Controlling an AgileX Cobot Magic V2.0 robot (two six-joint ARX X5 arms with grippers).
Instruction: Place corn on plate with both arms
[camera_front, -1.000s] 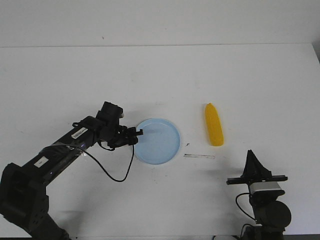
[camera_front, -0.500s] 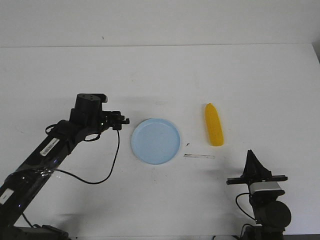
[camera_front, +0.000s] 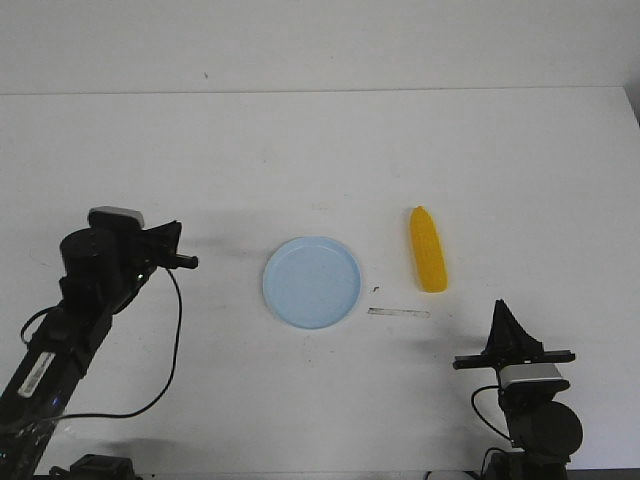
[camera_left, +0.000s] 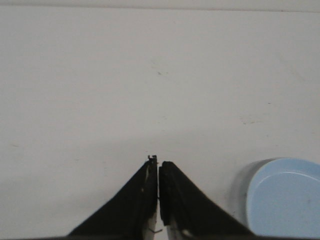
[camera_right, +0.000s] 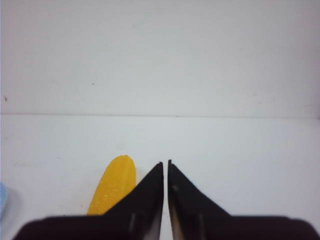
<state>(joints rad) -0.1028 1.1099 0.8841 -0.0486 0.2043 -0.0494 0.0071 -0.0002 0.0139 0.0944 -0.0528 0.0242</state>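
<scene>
The yellow corn (camera_front: 428, 250) lies on the white table, right of the pale blue plate (camera_front: 312, 282), with its tapered end pointing away from me. The plate is empty. My left gripper (camera_front: 187, 262) is shut and empty, well left of the plate and raised above the table. In the left wrist view the shut gripper (camera_left: 158, 163) shows with the plate's rim (camera_left: 250, 192) off to one side. My right gripper (camera_front: 501, 305) is shut and empty near the front edge, short of the corn. In the right wrist view the gripper (camera_right: 166, 163) stands beside the corn (camera_right: 114, 185).
A thin strip of clear tape (camera_front: 398, 312) lies on the table between the plate and the right gripper. A black cable (camera_front: 172, 340) hangs from the left arm. The table's far edge meets a white wall.
My left arm has drawn back from the plate's left rim, moving left and toward me, with its gripper empty. The plate has not moved. The right arm and the corn have not moved.
</scene>
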